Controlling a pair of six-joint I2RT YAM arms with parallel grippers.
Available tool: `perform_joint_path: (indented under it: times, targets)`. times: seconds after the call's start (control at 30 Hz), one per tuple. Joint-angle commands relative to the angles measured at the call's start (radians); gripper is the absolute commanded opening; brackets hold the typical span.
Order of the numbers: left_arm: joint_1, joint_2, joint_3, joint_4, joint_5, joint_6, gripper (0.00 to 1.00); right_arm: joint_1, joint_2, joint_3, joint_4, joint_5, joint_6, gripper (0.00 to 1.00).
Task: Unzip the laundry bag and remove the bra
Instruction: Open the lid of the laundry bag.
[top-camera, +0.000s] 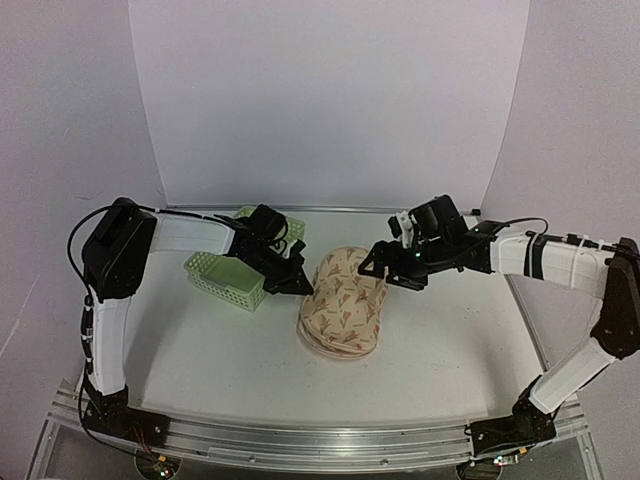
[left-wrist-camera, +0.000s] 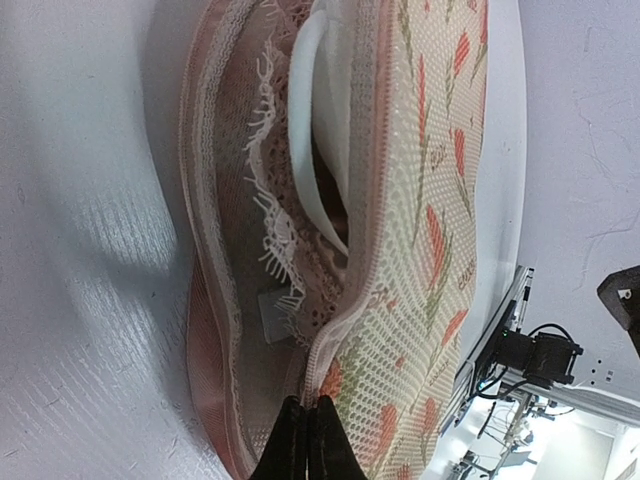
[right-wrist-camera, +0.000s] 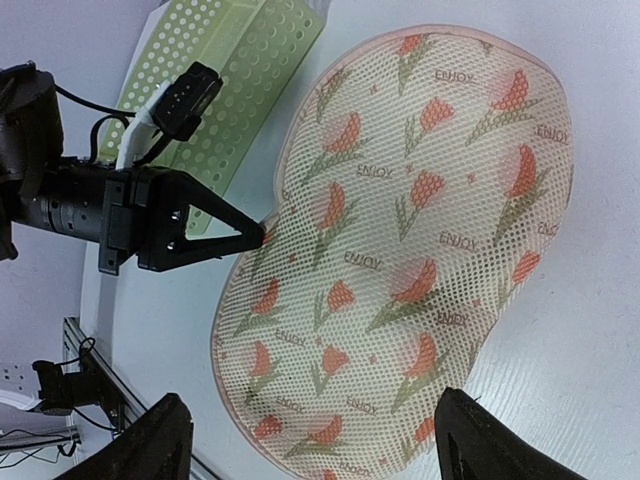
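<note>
On white tabletop (top-camera: 200, 340), laundry bag (top-camera: 345, 300) at centre, partly unzipped, bra (left-wrist-camera: 318, 130) showing inside. Left claw (top-camera: 300, 283) pinched shut on its left zip edge; right claw (top-camera: 370, 268) spread open above. Next: draw top flap back.

A robotics lab rig: white backdrop panels (top-camera: 330, 100), a white table (top-camera: 210, 350) edged by an aluminium rail (top-camera: 300, 438).
</note>
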Motion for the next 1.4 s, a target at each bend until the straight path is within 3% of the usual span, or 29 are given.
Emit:
perform_joint_path:
  times: [0.0, 0.27, 0.7, 1.37]
  targets:
    - [0.003, -0.095, 0.004, 0.031, 0.016, -0.005, 0.0, 0.004, -0.046, -0.012, 0.018, 0.019, 0.007, 0.84]
    - [-0.009, -0.157, 0.034, 0.036, 0.039, -0.003, 0.0, 0.004, -0.089, -0.035, 0.01, 0.064, -0.004, 0.84]
    - [-0.108, -0.125, 0.189, 0.038, 0.076, -0.031, 0.0, 0.004, -0.269, -0.084, 0.009, 0.168, -0.046, 0.84]
    - [-0.266, 0.204, 0.598, 0.047, 0.1, -0.188, 0.0, 0.004, -0.692, -0.254, 0.007, 0.324, -0.085, 0.87]
